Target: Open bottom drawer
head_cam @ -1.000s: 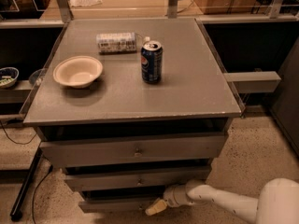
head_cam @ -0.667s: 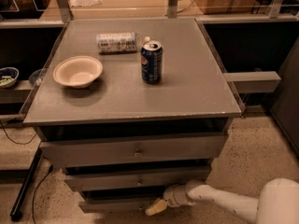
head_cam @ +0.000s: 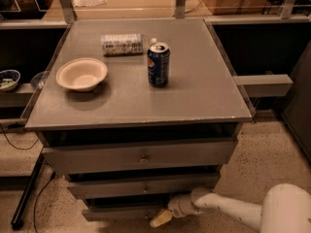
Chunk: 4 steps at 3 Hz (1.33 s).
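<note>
The grey cabinet has three drawer fronts stacked under its top. The bottom drawer (head_cam: 119, 212) is the slimmest front, low at the picture's bottom edge; its knob is hidden. My white arm reaches in from the lower right. The gripper (head_cam: 163, 217) sits right in front of the bottom drawer's right half, its yellowish fingertips (head_cam: 159, 220) pointing down and left, close to or touching the panel.
On the cabinet top (head_cam: 204, 96) stand a blue soda can (head_cam: 158, 64), a white bowl (head_cam: 81, 74) and a lying plastic bottle (head_cam: 122, 43). The mid drawer (head_cam: 141, 186) and top drawer (head_cam: 138, 157) sit above. A black pole (head_cam: 26, 193) leans at the left; speckled floor (head_cam: 257, 169) at right.
</note>
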{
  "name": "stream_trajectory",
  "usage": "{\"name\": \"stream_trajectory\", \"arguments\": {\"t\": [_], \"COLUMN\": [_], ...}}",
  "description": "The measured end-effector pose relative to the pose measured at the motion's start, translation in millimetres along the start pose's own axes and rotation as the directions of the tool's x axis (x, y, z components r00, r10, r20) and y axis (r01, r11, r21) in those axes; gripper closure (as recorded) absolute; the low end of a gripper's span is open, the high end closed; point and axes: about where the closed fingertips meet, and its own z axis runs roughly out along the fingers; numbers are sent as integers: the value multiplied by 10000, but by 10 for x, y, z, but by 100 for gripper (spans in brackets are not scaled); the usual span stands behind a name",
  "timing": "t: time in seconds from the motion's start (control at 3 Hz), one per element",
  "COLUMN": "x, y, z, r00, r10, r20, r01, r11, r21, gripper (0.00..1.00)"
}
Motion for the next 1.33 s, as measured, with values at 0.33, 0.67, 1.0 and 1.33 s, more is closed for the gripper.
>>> {"name": "stream_trajectory", "arguments": {"t": [0.33, 0.67, 1.0, 1.33], "x": [37, 15, 0, 2], "y": [21, 3, -3, 9], "z": [-13, -21, -31, -47], "r00": [10000, 10000, 10000, 10000], "r10": [42, 42, 43, 54], "r20": [-50, -50, -49, -54], "r01": [-42, -42, -43, -55], "r11": [10000, 10000, 9999, 9999], "r21": [-88, -88, -91, -157], "gripper": [0, 0, 0, 0]}}
